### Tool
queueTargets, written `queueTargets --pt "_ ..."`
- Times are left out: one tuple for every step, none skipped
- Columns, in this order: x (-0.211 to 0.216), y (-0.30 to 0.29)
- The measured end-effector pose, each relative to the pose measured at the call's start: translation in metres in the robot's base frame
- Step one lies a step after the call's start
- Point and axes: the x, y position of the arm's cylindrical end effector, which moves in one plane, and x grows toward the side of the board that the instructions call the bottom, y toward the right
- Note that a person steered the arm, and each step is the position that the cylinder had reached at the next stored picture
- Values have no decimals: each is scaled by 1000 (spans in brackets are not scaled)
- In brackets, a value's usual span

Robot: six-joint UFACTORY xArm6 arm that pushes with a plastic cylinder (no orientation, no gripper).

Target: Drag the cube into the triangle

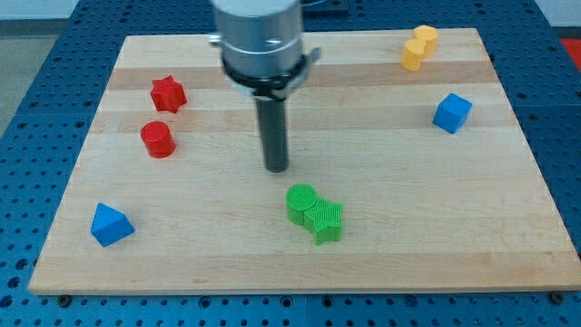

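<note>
On the far left of my wooden board (381,263) sits a red star block (168,94), and just nearer than it, close but apart, stands a red cylinder (157,139). Near the middle of the board, toward its near edge, I see a green cylinder (301,203) touching a green star block (325,221), the star lying to the right and slightly nearer. At the far right corner two yellow blocks sit pressed together (418,47); I cannot make out their exact shapes. The board itself is pale wood with lighter and darker strips, resting on a blue perforated surface (36,136).
</note>
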Motion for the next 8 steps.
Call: queueTargets --pt "0 52" --pt "0 104" --pt "-2 151" --pt "-8 194" --pt "-10 230" --pt "-16 259" --pt "-32 272" --pt "-49 272"
